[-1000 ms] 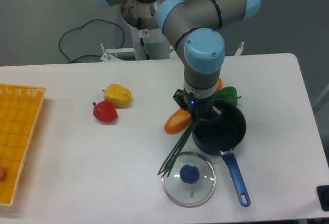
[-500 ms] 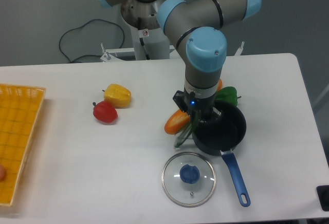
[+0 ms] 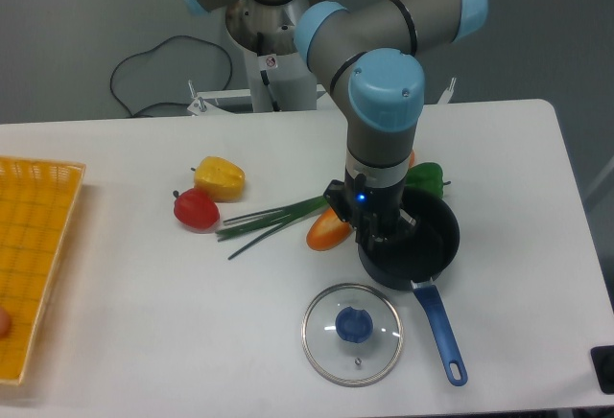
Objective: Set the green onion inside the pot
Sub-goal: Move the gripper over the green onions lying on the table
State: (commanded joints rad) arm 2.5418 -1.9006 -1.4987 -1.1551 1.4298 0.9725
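Fixed camera: gripper [image 3: 376, 237] down over the near-left rim of the pot [image 3: 422, 245] — fingers hidden behind the wrist, so can't tell whether apart or together, or whether clamped on anything. Green onion [image 3: 273, 219] stretched roughly level, pale end hidden toward the gripper, dark leaves fanning out left over the table [image 3: 144, 322] toward the red pepper [image 3: 196, 209]; most of the stalk outside the pot. Orange baguette-like loaf just beside the pot's left side, under the stalk. Green bell pepper [image 3: 427, 176] behind the pot, touching or nearly so. Yellow pepper [image 3: 220, 176] just behind the red one. Glass lid [image 3: 352, 334] with blue knob flat on the table in front of the pot, left of the blue handle. Yellow basket [image 3: 34, 255] at far left edge.
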